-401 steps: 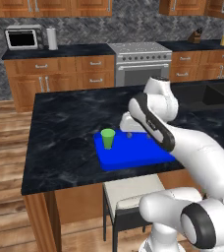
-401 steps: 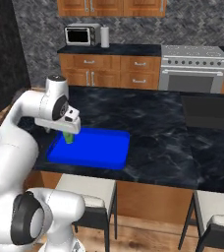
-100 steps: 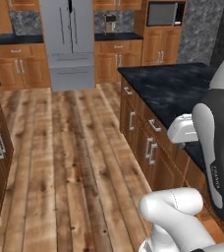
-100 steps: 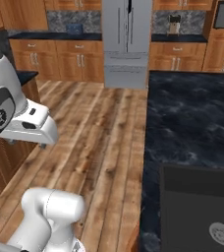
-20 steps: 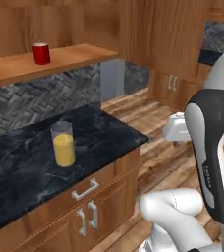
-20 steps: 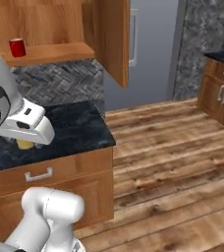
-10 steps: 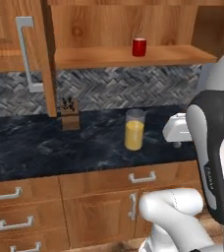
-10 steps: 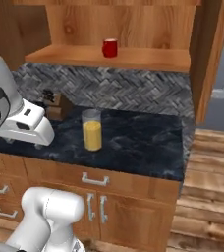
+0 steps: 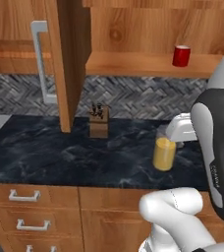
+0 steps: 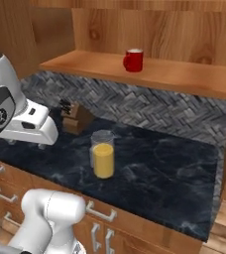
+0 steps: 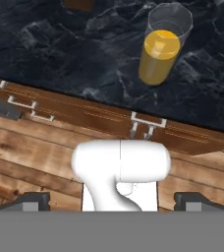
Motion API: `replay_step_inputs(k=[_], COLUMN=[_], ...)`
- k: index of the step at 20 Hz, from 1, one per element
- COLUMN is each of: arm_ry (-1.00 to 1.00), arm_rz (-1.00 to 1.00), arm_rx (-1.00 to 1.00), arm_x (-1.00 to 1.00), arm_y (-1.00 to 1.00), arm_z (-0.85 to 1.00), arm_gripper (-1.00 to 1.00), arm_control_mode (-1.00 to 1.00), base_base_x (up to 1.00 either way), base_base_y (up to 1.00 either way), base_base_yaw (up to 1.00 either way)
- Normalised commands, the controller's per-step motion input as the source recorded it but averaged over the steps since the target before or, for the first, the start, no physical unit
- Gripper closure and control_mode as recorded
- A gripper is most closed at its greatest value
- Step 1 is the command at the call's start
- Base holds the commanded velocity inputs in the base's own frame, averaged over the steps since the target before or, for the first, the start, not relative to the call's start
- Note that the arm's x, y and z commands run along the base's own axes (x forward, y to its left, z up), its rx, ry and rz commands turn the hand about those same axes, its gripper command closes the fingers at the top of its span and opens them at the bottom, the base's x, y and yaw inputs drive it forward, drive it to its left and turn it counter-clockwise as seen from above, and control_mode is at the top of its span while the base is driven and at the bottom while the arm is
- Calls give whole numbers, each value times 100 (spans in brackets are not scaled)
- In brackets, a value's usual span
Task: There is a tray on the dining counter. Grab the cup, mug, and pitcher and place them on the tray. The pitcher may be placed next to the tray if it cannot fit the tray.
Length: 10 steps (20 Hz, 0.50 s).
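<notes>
The pitcher [image 9: 163, 153] [image 10: 103, 155] is a clear glass cylinder of orange-yellow liquid, upright near the front edge of a black marbled kitchen counter [image 9: 60, 152]. The red mug [image 9: 181, 55] [image 10: 134, 60] stands on a wooden shelf [image 10: 184, 77] above the counter, handle to its side. My gripper [image 11: 114, 201] is open and empty, with its fingertips [image 11: 35, 199] spread wide. It hangs in front of the counter over the wood floor, and the pitcher [image 11: 162, 49] lies ahead of it. The tray, the cup and the dining counter are out of view.
A knife block [image 9: 98, 123] [image 10: 75, 119] sits at the back of the counter, left of the pitcher. An open wooden cabinet door [image 9: 70, 59] with a long handle juts out at the left. Drawers [image 9: 25, 197] run below the counter edge.
The whole picture has shifted as the base moved. The counter, pitcher and shelf now look closer. The gripper has stayed open and empty.
</notes>
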Motion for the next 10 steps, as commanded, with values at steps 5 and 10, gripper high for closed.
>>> replay_step_inputs(k=[5,10], arm_ry=[0,0], arm_rz=[0,0], arm_rx=[0,0], arm_x=[0,0], arm_y=[0,0], arm_z=[0,0], arm_gripper=[-100,-100], arm_control_mode=[100,100], base_base_x=[22,38], base_base_y=[-10,0], base_base_yaw=[-12,-28])
